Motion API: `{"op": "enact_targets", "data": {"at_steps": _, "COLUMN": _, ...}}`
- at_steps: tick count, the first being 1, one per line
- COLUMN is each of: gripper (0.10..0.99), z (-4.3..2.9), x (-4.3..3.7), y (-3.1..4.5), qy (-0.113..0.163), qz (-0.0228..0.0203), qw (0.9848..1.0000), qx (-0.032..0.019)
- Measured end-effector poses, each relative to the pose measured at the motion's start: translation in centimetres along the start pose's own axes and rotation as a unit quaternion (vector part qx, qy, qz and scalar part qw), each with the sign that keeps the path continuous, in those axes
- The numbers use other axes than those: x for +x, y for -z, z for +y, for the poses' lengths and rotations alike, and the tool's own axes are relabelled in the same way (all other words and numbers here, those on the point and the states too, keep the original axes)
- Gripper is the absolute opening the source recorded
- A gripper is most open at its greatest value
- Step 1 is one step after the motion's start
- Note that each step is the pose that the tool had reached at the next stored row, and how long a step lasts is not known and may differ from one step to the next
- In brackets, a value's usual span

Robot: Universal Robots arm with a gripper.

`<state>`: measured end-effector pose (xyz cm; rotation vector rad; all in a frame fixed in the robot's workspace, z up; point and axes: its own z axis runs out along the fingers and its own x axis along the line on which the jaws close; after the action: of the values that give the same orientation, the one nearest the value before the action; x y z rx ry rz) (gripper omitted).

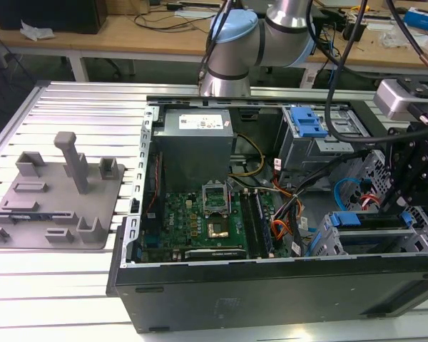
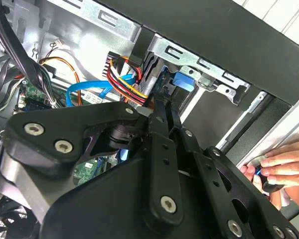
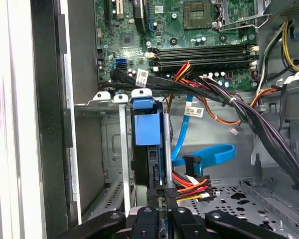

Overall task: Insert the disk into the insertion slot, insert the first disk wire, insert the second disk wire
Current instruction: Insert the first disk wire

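fingers (image 3: 152,219) pinched on rear edge of disk (image 3: 147,128). disk sits inside insertion slot (image 3: 111,149), step one looks done. first wire not started yet; blue data cable (image 3: 204,155) hangs loose, unplugged.

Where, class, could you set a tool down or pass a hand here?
Bare table around the grey fixture, on the exterior view's left. Inside the case, the perforated floor past the wires. It is crowded around the disk.
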<state>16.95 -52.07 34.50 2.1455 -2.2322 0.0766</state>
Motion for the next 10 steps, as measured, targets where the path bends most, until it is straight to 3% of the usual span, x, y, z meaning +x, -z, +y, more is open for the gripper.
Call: {"op": "enact_targets", "data": {"at_steps": 10, "gripper": 0.165, "z": 0.0, "x": -0.02, "y": -0.32, "qy": 0.0, "qz": 0.0, "qw": 1.0, "qx": 0.0}}
